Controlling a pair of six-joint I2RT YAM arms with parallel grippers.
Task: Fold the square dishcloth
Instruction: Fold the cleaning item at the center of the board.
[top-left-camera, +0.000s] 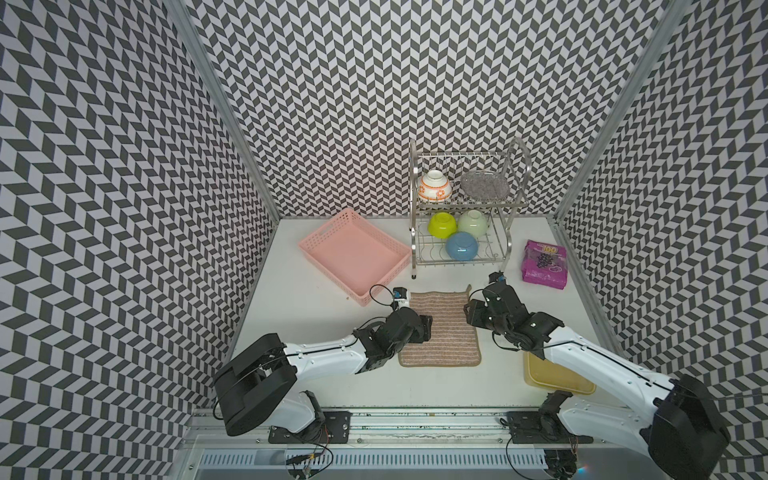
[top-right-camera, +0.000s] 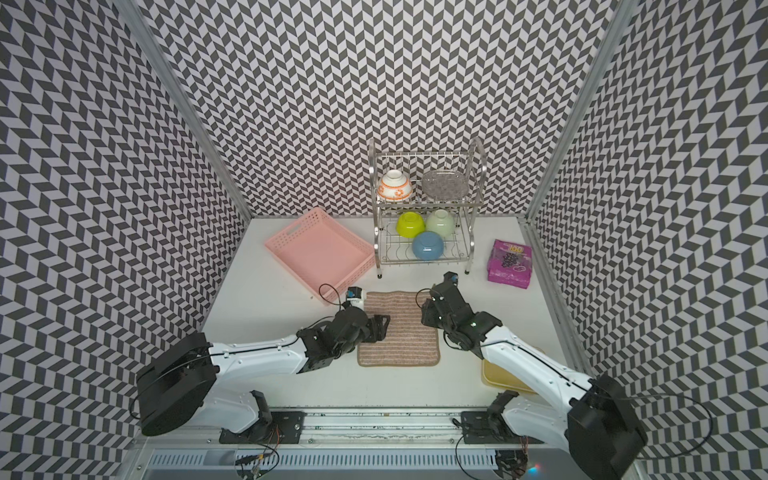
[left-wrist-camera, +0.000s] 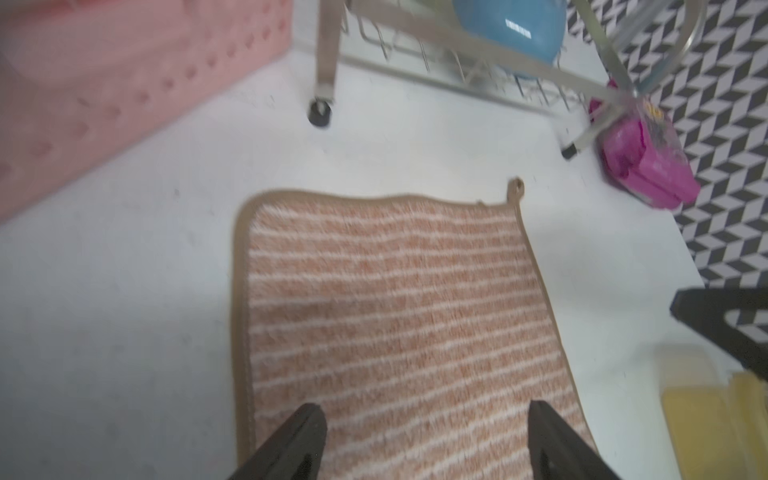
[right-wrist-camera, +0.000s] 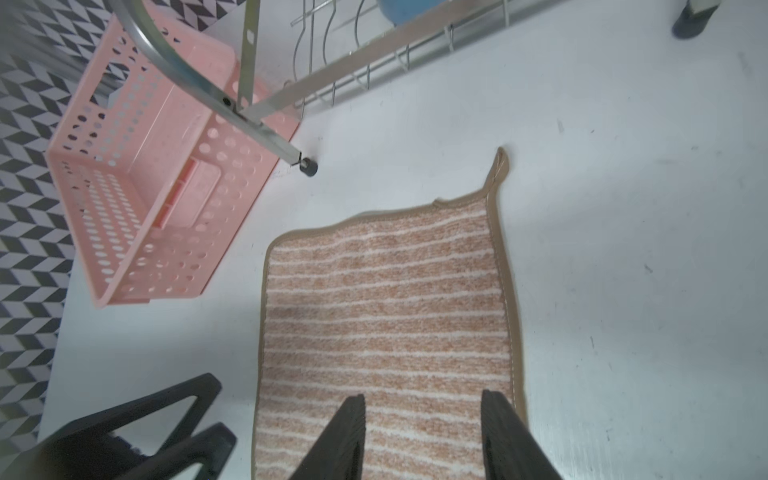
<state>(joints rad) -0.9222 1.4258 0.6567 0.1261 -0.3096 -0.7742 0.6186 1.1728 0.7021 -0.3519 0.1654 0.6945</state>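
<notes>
The square dishcloth (top-left-camera: 446, 336) (top-right-camera: 405, 336) lies spread flat on the white table, striped brownish-pink and cream with tan edging. Its small loop (right-wrist-camera: 498, 166) (left-wrist-camera: 515, 187) sticks out at the far right corner. My left gripper (top-left-camera: 424, 328) (top-right-camera: 380, 326) (left-wrist-camera: 426, 409) hovers over the cloth's left part, open, with only cloth showing between its fingers. My right gripper (top-left-camera: 471, 309) (top-right-camera: 426, 311) (right-wrist-camera: 422, 399) is over the cloth's right edge, also open and holding nothing. The right wrist view also shows the left gripper's fingers (right-wrist-camera: 145, 428) beside the cloth.
A pink basket (top-left-camera: 353, 257) stands at the back left of the cloth. Behind the cloth is a metal dish rack (top-left-camera: 465, 208) with several bowls. A purple packet (top-left-camera: 544, 264) lies at the back right. A yellow tray (top-left-camera: 557, 378) sits under my right arm.
</notes>
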